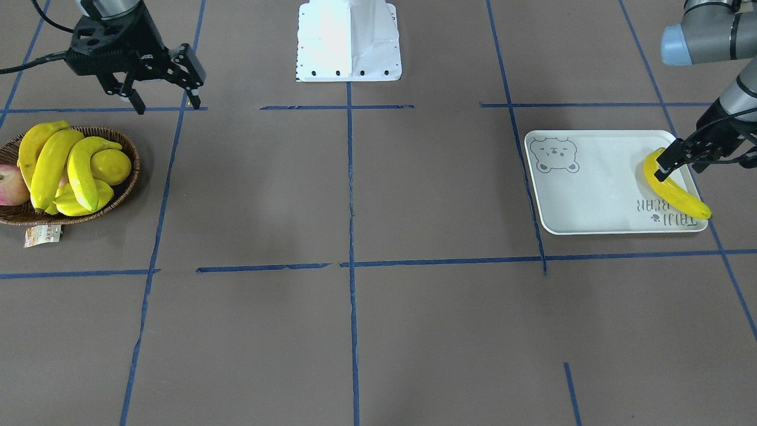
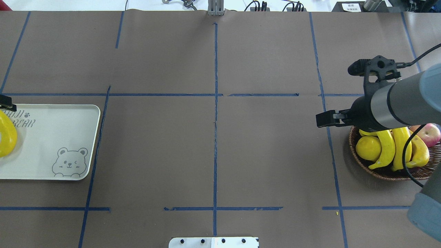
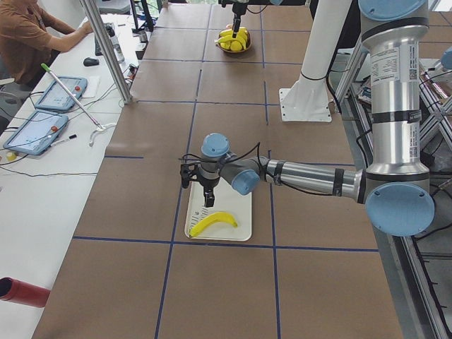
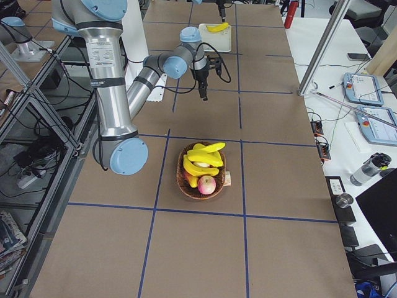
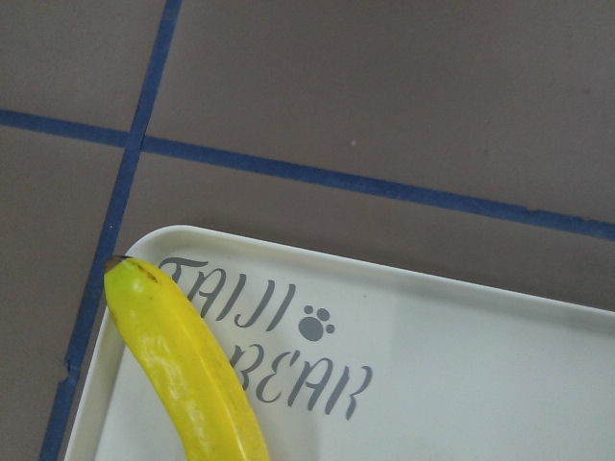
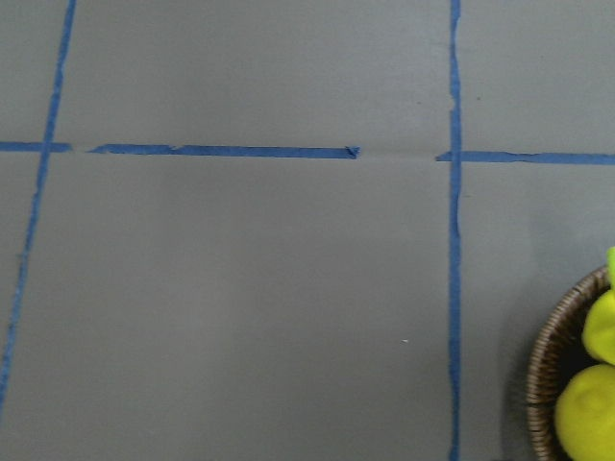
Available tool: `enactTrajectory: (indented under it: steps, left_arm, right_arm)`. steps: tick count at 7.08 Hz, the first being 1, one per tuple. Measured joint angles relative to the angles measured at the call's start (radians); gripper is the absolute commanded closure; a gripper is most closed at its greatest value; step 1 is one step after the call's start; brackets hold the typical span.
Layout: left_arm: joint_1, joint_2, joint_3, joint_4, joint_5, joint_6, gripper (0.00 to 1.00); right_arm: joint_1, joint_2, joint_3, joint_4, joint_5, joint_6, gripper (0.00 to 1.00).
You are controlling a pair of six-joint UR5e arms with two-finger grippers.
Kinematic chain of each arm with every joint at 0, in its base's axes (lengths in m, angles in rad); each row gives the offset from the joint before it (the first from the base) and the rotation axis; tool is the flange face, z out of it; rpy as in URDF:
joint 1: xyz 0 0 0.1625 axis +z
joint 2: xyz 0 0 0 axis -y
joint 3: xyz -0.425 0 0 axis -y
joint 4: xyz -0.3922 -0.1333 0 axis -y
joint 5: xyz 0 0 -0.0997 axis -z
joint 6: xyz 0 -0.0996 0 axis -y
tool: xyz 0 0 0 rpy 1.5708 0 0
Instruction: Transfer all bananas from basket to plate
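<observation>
Three yellow bananas (image 1: 52,165) lie in a brown wicker basket (image 1: 131,177) at the robot's right end of the table; they also show in the overhead view (image 2: 401,148). One banana (image 1: 680,196) lies flat on the white bear plate (image 1: 591,195), next to its lettering (image 5: 279,355). My left gripper (image 1: 668,165) hangs just above that banana's end and looks open; the banana rests free. My right gripper (image 1: 167,105) is open and empty, raised beside the basket on its table-middle side.
The basket also holds a round yellow lemon (image 1: 113,165), a red apple (image 1: 10,184) and another yellow fruit at the bottom. A small paper tag (image 1: 42,235) lies by the basket. Blue tape lines cross the brown table. The white robot base (image 1: 349,41) stands at mid-table.
</observation>
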Motion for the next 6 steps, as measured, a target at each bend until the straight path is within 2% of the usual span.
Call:
enactTrajectory:
  steps: [4, 6]
  left_arm:
    - [-0.028, -0.046, -0.052, 0.071, -0.030, -0.008, 0.00]
    - [-0.029, -0.055, -0.058, 0.072, -0.030, -0.013, 0.00]
  right_arm:
    - [0.147, -0.186, 0.024, 0.031, 0.117, -0.254, 0.00]
    - [0.200, -0.328, -0.038, 0.254, 0.167, -0.288, 0.00]
